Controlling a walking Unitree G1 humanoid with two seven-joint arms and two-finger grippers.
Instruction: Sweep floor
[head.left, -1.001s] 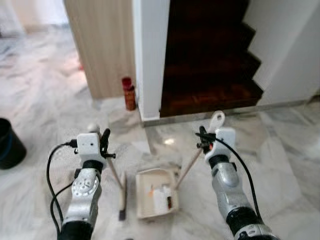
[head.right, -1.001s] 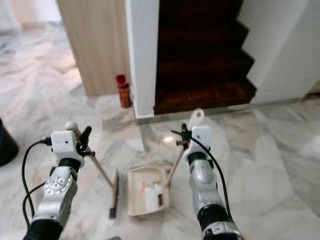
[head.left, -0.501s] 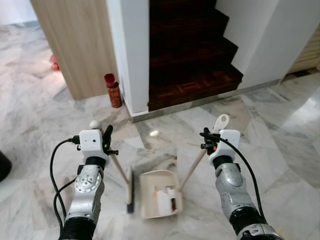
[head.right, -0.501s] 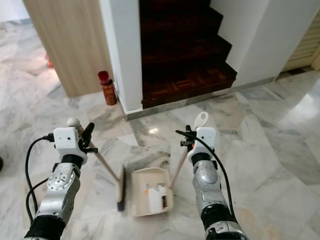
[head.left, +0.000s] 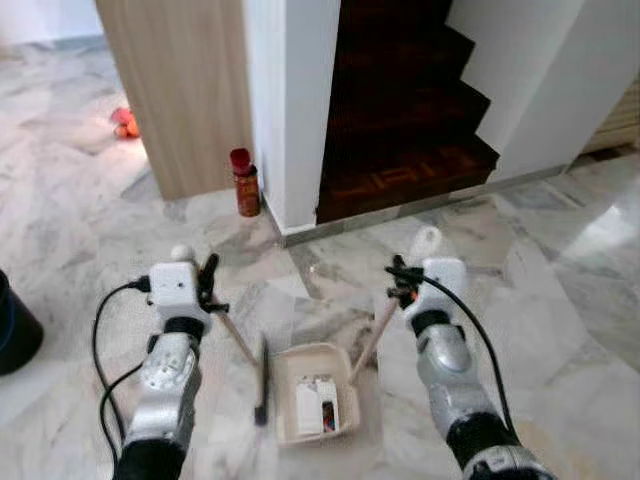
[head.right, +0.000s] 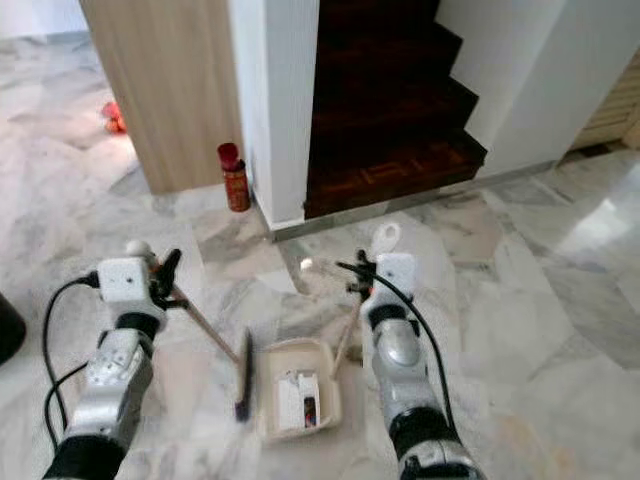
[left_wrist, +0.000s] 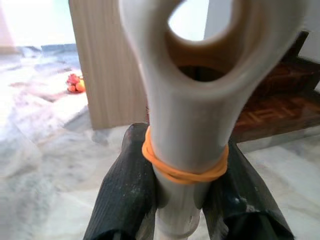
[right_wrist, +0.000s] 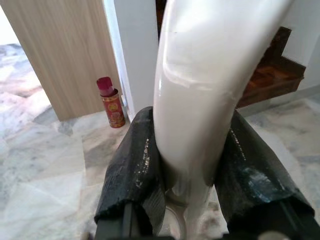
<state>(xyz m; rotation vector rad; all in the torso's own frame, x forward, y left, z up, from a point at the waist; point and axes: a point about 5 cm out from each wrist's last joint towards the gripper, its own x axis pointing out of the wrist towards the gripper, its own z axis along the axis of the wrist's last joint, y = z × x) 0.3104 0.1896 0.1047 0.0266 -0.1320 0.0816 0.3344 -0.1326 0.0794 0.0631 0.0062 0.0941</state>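
Observation:
My left gripper (head.left: 205, 290) is shut on the thin handle of a broom (head.left: 236, 342). The broom's dark head (head.left: 262, 385) rests on the marble floor just left of the dustpan. My right gripper (head.left: 400, 283) is shut on the cream dustpan handle (head.left: 375, 335), whose looped end sticks up above the fingers. The cream dustpan (head.left: 290, 375) lies flat on the floor between my arms with a little debris inside. In the left wrist view two black fingers (left_wrist: 125, 200) clamp a cream handle (left_wrist: 185, 130) with an orange rubber band. In the right wrist view the fingers (right_wrist: 132, 175) clamp a white handle (right_wrist: 210, 75).
A white pillar (head.left: 295, 110) and a wooden panel (head.left: 180, 90) stand ahead, with a red can (head.left: 244, 183) at their foot. Dark wooden stairs (head.left: 400, 130) rise behind the pillar. A black bin (head.left: 15, 320) sits at the far left. Small red things (head.left: 122, 120) lie farther back.
The whole view has swung, bringing the black bin back in at the left. The broom head stands closer beside the dustpan than a second ago. Both grips are unchanged.

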